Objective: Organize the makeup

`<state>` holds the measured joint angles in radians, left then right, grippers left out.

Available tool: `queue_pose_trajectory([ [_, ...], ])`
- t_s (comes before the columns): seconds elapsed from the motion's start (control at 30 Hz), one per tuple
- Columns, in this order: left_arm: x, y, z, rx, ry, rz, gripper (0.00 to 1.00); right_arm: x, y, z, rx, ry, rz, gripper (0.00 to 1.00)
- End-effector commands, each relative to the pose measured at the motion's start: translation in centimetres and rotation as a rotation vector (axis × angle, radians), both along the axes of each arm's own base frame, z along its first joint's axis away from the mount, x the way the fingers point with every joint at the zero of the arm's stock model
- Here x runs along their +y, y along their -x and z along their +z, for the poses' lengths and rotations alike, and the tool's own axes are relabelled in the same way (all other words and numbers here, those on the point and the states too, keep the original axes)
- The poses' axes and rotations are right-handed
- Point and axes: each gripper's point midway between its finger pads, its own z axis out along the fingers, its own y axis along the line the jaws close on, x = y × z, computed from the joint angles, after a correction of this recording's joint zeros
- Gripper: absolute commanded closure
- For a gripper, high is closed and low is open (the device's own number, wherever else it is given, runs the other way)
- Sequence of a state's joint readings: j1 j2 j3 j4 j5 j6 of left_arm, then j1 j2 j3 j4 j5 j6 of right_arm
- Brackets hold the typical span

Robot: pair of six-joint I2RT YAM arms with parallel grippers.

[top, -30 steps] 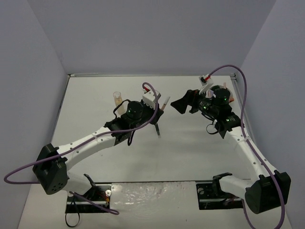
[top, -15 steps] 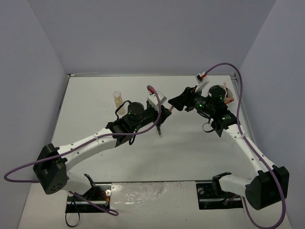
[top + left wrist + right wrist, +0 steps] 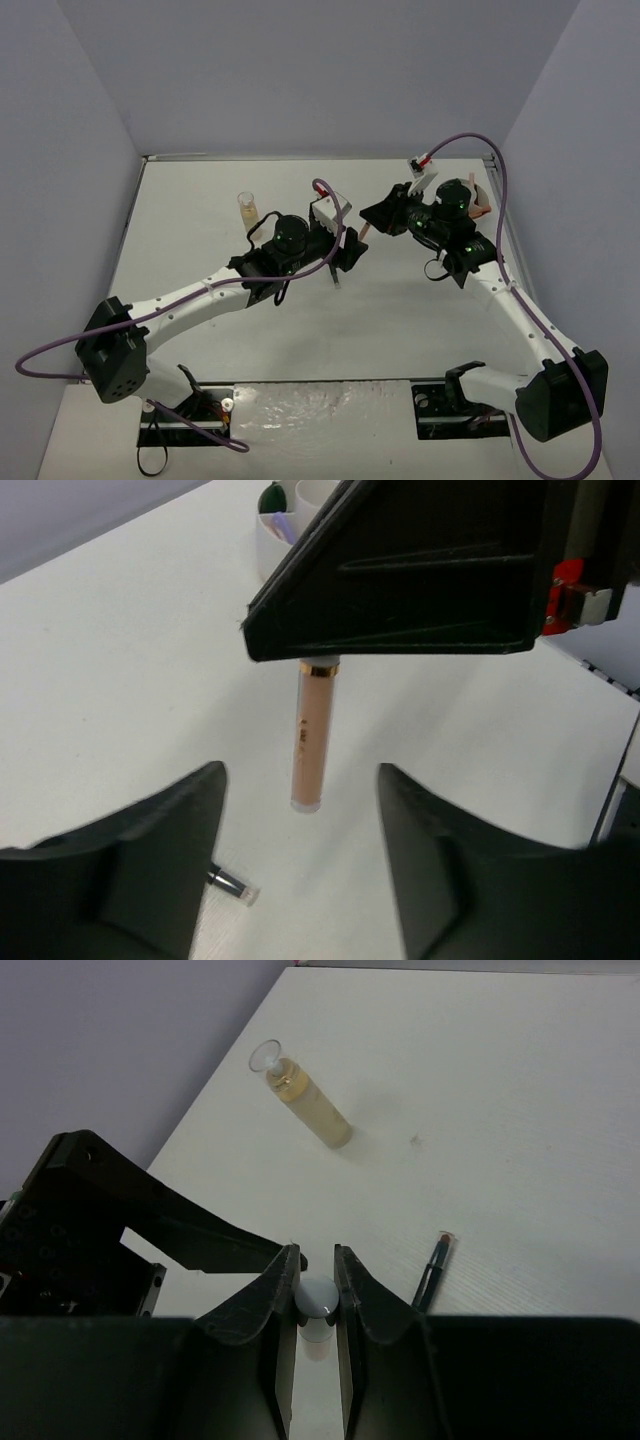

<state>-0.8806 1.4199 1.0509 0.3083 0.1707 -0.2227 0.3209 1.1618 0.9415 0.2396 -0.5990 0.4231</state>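
Above the middle of the white table [image 3: 180,220] the two arms met over a single item. The right gripper [image 3: 316,1260] was clamped on the top end of the pink stick [image 3: 309,735], a slim clear tube of peach liquid with a gold collar, which hung straight down from its black jaws clear of the tabletop. The left gripper [image 3: 300,772] stood just below and to either side of it with its fingers [image 3: 150,850] spread apart, the lower part of the stick in the gap between them and, in the left wrist view, touching neither one. From above, the two grippers were nearly nose to nose, so the stick showed only as a short pink sliver between them. A black pencil [image 3: 432,1272] lay flat on the table just below the left arm's wrist, near the hanging stick but apart from it. Well off to the left, near the far side, the small clear bottle [image 3: 246,205] of beige liquid stood upright by itself. Behind the right gripper, the left wrist view showed the white divided bowl [image 3: 268,542], mostly blocked by the gripper's body; a dark green disc [image 3: 270,498] and a lilac stick [image 3: 283,525] sat in it. A purple cable [image 3: 510,230] looped along the right arm.
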Motion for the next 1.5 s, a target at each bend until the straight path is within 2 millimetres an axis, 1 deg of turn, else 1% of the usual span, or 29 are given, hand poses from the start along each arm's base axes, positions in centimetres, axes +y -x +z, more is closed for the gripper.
queue_pose_trajectory([
  [0.0, 0.3, -1.5, 5.0, -0.041, 0.084, 0.083, 0.31, -2.1, -1.7, 3.9, -0.161, 0.055, -0.109, 1.00],
  [0.03, 0.6, -1.7, 5.0, -0.033, 0.077, 0.102, 0.24, -2.8, -2.3, 4.0, -0.171, 0.081, -0.148, 1.00],
  [0.07, 1.3, -2.1, 5.1, -0.017, 0.050, 0.120, 0.15, -5.0, -3.6, 4.4, -0.193, 0.133, -0.246, 1.00],
  [0.1, 1.6, -2.3, 5.1, -0.009, 0.037, 0.132, 0.09, -6.1, -4.1, 4.6, -0.203, 0.161, -0.295, 1.00],
  [0.13, 2.2, -2.5, 4.6, 0.013, 0.006, 0.148, 0.06, -7.6, -4.8, 4.9, -0.216, 0.179, -0.342, 1.00],
  [0.17, 3.4, -2.7, 3.7, 0.057, -0.054, 0.176, 0.04, -10.7, -6.0, 5.7, -0.238, 0.216, -0.435, 1.00],
  [0.2, 4.4, -2.9, 3.3, 0.086, -0.094, 0.199, 0.03, -12.2, -6.6, 5.9, -0.243, 0.237, -0.488, 1.00],
  [0.23, 5.6, -3.6, 3.1, 0.115, -0.115, 0.231, 0.03, -14.0, -7.5, 5.7, -0.246, 0.274, -0.566, 1.00],
  [0.27, 7.2, -4.4, 2.9, 0.152, -0.130, 0.271, 0.03, -17.0, -8.7, 5.5, -0.252, 0.334, -0.681, 1.00],
  [0.3, 8.6, -4.8, 2.5, 0.190, -0.148, 0.301, 0.03, -19.2, -9.5, 5.5, -0.260, 0.375, -0.767, 1.00],
  [0.37, 10.7, -4.8, 1.5, 0.270, -0.191, 0.338, 0.03, -21.8, -10.7, 5.8, -0.286, 0.403, -0.867, 1.00],
  [0.43, 13.5, -4.7, 1.1, 0.348, -0.237, 0.385, 0.03, -24.0, -12.6, 5.4, -0.283, 0.424, -0.922, 1.00],
  [0.53, 15.4, -4.3, 0.8, 0.382, -0.261, 0.382, 0.03, -27.4, -14.8, 4.8, -0.268, 0.435, -0.978, 1.00],
  [0.6, 16.2, -4.3, 0.1, 0.379, -0.279, 0.380, 0.03, -29.4, -16.3, 3.9, -0.251, 0.453, -1.005, 1.00],
  [0.63, 16.7, -4.4, -0.5, 0.382, -0.284, 0.389, 0.03, -29.8, -16.8, 4.3, -0.264, 0.455, -1.010, 1.00],
  [0.67, 17.2, -4.5, -1.5, 0.390, -0.292, 0.401, 0.03, -30.6, -17.2, 5.0, -0.283, 0.460, -1.025, 1.00],
  [0.73, 17.8, -4.8, -2.7, 0.428, -0.285, 0.417, 0.03, -31.8, -18.3, 4.9, -0.289, 0.483, -1.043, 1.00],
  [0.77, 18.0, -4.6, -2.9, 0.444, -0.290, 0.414, 0.03, -32.3, -18.9, 4.6, -0.284, 0.486, -1.051, 1.00],
  [0.8, 18.3, -4.8, -2.9, 0.435, -0.308, 0.421, 0.03, -32.7, -19.5, 3.7, -0.266, 0.494, -1.056, 1.00],
  [0.87, 19.2, -5.0, -3.0, 0.425, -0.335, 0.462, 0.03, -33.3, -20.0, 2.9, -0.261, 0.525, -1.057, 1.00],
  [0.93, 19.7, -5.0, -3.0, 0.415, -0.349, 0.480, 0.03, -34.2, -20.6, 1.8, -0.247, 0.552, -1.061, 1.00],
  [1.0, 19.9, -5.0, -3.1, 0.412, -0.354, 0.484, 0.03, -34.6, -21.0, 0.8, -0.234, 0.563, -1.056, 1.00],
  [1.07, 19.9, -5.0, -3.2, 0.410, -0.355, 0.487, 0.03, -35.6, -21.4, -0.7, -0.210, 0.575, -1.052, 1.00],
  [1.2, 19.9, -5.2, -3.6, 0.421, -0.365, 0.488, 0.03, -36.9, -21.7, -3.0, -0.169, 0.582, -1.049, 1.00],
  [1.47, 19.9, -5.4, -4.5, 0.436, -0.388, 0.487, 0.03, -37.1, -21.7, -6.8, -0.099, 0.573, -1.002, 1.00],
])
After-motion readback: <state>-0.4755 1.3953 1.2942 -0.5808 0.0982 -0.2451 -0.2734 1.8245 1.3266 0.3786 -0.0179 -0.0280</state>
